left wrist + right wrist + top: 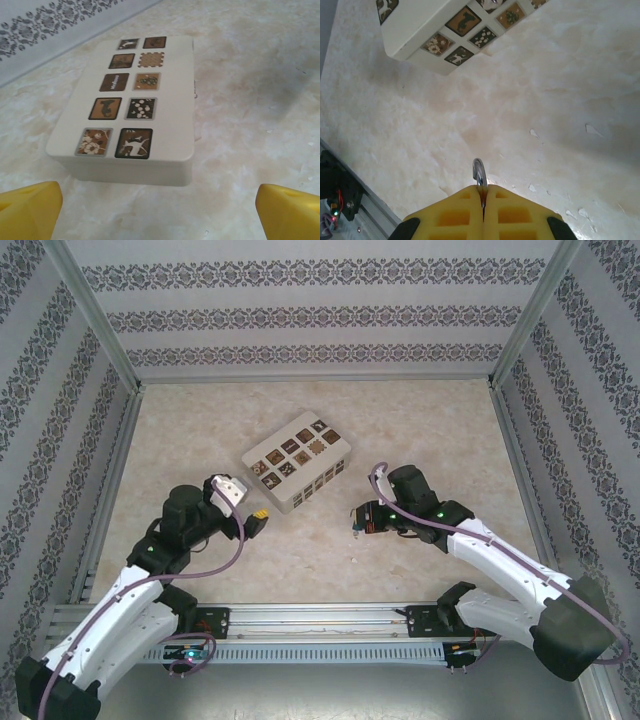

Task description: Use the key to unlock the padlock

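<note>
The right hand point(483, 200), pressed together, is pinching the padlock point(479, 172) above the desk point(430, 440), at 4 o'clock of the patterned box point(298, 462). The left hand point(159, 210) is hanging spread and empty at 8 o'clock; letting go of the padlock likely comes next.

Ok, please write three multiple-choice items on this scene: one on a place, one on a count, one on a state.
1. Where does the patterned box lie? A. mid-table B. against the back wall C. on the near rail
2. How many picture tiles does its lid bear? A. six B. ten C. fourteen
3. What do the right gripper's jaws do? A. stand wide open B. grip the box C. pinch a thin silver loop
Answers: 1 A, table shows all round it; 2 B, two rows of five; 3 C, the loop sticks out between the shut yellow fingers.
</note>
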Action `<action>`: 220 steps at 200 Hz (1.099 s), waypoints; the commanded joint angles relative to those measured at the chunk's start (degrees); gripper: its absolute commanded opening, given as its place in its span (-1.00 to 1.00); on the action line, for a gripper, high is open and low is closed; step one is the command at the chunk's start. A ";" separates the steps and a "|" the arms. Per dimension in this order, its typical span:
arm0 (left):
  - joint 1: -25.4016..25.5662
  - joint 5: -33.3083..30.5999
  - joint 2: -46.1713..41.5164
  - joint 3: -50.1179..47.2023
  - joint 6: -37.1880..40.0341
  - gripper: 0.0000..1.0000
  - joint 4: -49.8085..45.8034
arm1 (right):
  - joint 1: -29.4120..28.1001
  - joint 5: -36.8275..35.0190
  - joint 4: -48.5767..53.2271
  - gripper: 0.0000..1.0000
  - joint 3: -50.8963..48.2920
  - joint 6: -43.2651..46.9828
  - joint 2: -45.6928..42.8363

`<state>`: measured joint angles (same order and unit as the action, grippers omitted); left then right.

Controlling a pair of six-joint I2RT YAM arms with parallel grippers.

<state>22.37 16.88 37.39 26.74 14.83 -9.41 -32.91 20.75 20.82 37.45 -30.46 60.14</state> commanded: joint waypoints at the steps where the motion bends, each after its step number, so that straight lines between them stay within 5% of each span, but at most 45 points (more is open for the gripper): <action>1: -0.42 3.50 -0.48 -1.79 3.40 0.99 5.30 | -0.99 -0.88 2.90 -1.00 1.66 -0.69 -0.38; 220: -0.42 1.06 2.16 -3.54 8.86 0.99 5.73 | -5.62 5.42 8.80 -1.00 6.08 -4.87 17.35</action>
<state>22.37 18.74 39.38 23.97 22.11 -5.50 -37.41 24.51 28.80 40.77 -34.59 75.46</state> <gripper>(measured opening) 0.993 0.048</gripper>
